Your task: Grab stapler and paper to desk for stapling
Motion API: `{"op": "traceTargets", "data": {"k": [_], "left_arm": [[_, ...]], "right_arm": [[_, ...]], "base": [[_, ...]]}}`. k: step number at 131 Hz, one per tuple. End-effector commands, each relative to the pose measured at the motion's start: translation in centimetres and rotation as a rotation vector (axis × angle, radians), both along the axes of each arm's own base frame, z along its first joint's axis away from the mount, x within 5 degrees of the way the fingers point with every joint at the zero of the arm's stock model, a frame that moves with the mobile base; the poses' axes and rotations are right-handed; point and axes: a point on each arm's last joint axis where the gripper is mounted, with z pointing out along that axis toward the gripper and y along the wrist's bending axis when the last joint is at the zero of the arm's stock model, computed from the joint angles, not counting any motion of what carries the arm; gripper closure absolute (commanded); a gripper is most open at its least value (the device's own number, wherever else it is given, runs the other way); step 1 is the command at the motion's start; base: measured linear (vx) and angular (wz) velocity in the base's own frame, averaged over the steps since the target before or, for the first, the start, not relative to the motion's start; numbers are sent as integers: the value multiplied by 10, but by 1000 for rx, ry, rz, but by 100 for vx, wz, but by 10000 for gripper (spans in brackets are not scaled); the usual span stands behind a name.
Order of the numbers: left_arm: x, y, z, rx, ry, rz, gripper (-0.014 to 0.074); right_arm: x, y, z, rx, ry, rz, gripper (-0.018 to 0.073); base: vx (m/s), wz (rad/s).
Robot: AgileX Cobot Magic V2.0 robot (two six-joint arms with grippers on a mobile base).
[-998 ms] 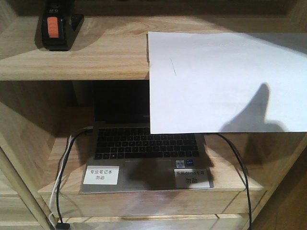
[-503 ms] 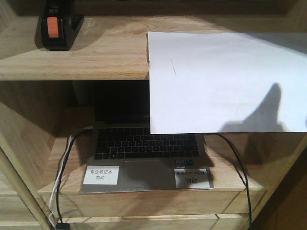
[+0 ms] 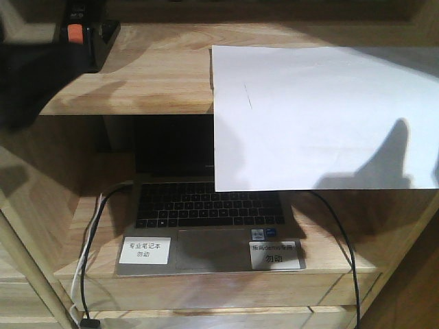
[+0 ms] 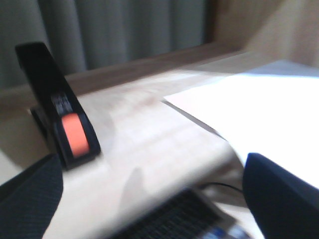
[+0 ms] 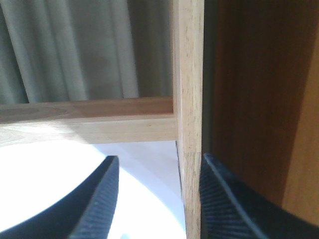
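Note:
The black stapler point(image 3: 92, 31) with its orange label stands on the upper shelf at far left, half hidden by my dark, blurred left arm point(image 3: 34, 75). In the left wrist view the stapler point(image 4: 62, 117) sits ahead and left of my left gripper point(image 4: 152, 167), which is open with nothing between its fingers. The white paper point(image 3: 322, 116) lies on the same shelf at right, its front part overhanging the edge. My right gripper point(image 5: 159, 167) is open above the paper point(image 5: 55, 174), one finger on each side of a wooden post point(image 5: 189, 124). The desk is out of view.
The wooden shelf unit point(image 3: 158, 82) fills the front view. An open laptop point(image 3: 206, 219) with two white labels sits on the lower shelf, under the paper's overhang. Cables point(image 3: 89, 240) hang at both sides of it. Grey curtains point(image 4: 124, 30) hang behind the shelf.
My left arm has come into the front view at upper left and now covers part of the stapler. The gripper shadow on the paper has slid slightly right.

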Motion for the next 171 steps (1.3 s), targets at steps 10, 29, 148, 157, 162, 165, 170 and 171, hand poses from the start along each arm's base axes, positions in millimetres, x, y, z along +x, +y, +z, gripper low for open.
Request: {"op": "traceTargets", "data": {"k": [10, 29, 148, 157, 162, 165, 170, 171], "left_arm": [[30, -14, 37, -82, -71, 71, -83], [58, -24, 59, -71, -16, 162, -82], [177, -37, 46, -4, 390, 420, -7], [177, -37, 46, -4, 390, 420, 10], [177, -37, 46, -4, 390, 420, 18], [177, -37, 46, -4, 390, 420, 27], [177, -37, 46, -1, 393, 422, 36], [177, -37, 46, -1, 395, 422, 42]], "right_arm": [[0, -1, 13, -6, -90, -8, 218], [0, -1, 13, -6, -87, -8, 218], [0, -1, 13, -7, -87, -8, 218], [0, -1, 13, -7, -87, -8, 218], [0, -1, 13, -7, -87, -8, 218], [0, -1, 13, -7, -87, -8, 218], [0, -1, 13, -7, -87, -8, 218], [0, -1, 13, -7, -87, -8, 218]], "base": [[0, 0], [0, 0], [0, 0], [0, 0], [0, 0], [0, 0], [0, 0], [0, 0]]}}
